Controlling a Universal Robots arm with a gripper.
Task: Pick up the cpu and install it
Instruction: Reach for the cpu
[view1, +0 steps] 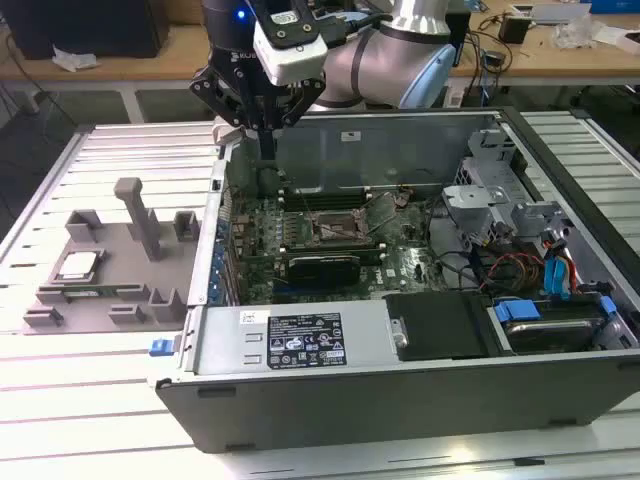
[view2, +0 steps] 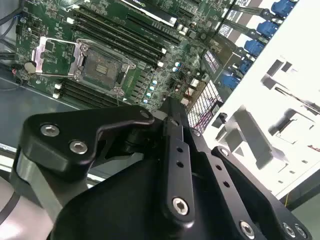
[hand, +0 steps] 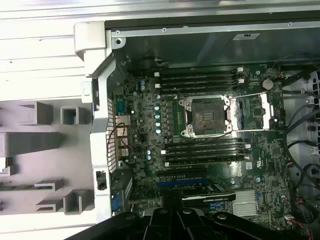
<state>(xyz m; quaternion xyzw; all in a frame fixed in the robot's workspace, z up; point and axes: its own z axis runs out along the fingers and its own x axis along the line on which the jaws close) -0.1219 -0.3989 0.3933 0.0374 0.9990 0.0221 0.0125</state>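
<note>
The cpu (view1: 78, 265), a small silver square, lies flat in a recess of the grey holder tray (view1: 110, 290) at the exterior view's left, outside the computer case. My gripper (view1: 268, 150) hangs above the case's back left corner, well away from the cpu, its fingers pressed together and holding nothing. In the second wrist view its dark fingers (view2: 172, 125) point toward the motherboard edge. The cpu socket (view1: 340, 232) sits mid-board with its metal bracket swung open and is bare inside in both wrist views (view2: 102, 65) (hand: 207, 116).
The open case (view1: 300, 345) holds memory slots (hand: 200, 80), a graphics card (view1: 322, 267), cables and drive bays (view1: 545, 270) at the exterior view's right. A tall post (view1: 140, 215) stands on the holder tray. The case's side wall (hand: 102, 120) separates tray and board.
</note>
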